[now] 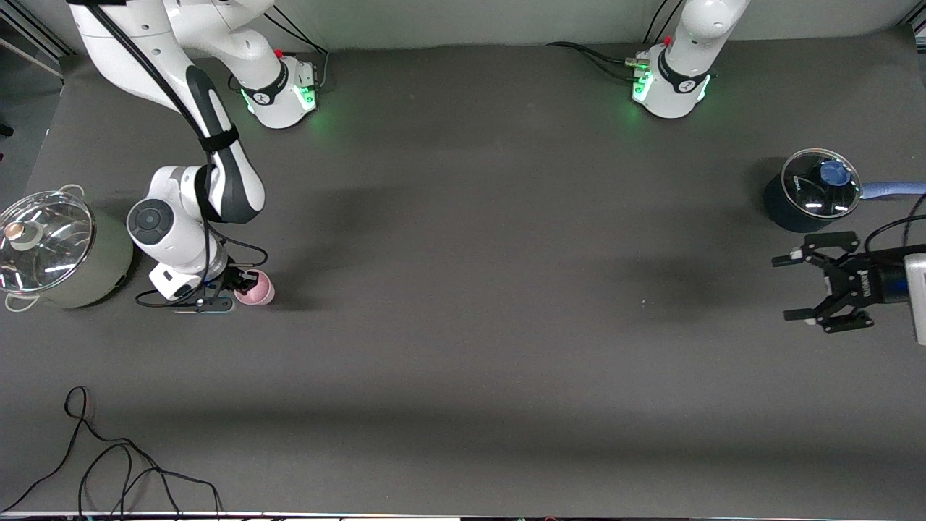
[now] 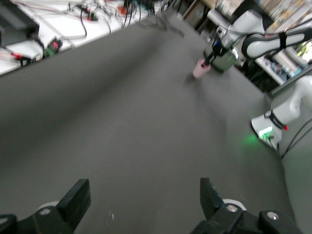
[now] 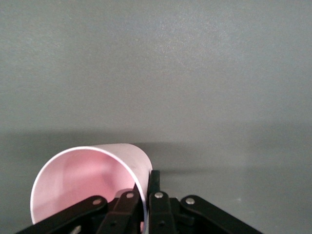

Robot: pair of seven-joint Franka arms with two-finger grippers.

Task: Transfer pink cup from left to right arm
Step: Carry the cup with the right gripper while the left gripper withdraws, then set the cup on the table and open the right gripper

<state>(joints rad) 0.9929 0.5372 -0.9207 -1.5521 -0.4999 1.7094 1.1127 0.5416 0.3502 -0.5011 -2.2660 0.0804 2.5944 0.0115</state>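
- Right hand (image 1: 239,286) pinches the pink cup's (image 1: 256,287) rim wall, low at the tabletop's (image 1: 463,347) right-arm end, beside the lidded pot (image 1: 51,250).
- Left hand (image 1: 810,286) waits spread at its own end.
- We judge the cup light, stiff, smooth; hold the rim.

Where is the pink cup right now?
The pink cup is pinched at its rim by the right gripper, at the right arm's end of the table beside the lidded pot.

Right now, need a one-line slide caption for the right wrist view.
Right gripper shut on the rim of the pink cup, one finger inside the cup, over the dark table.
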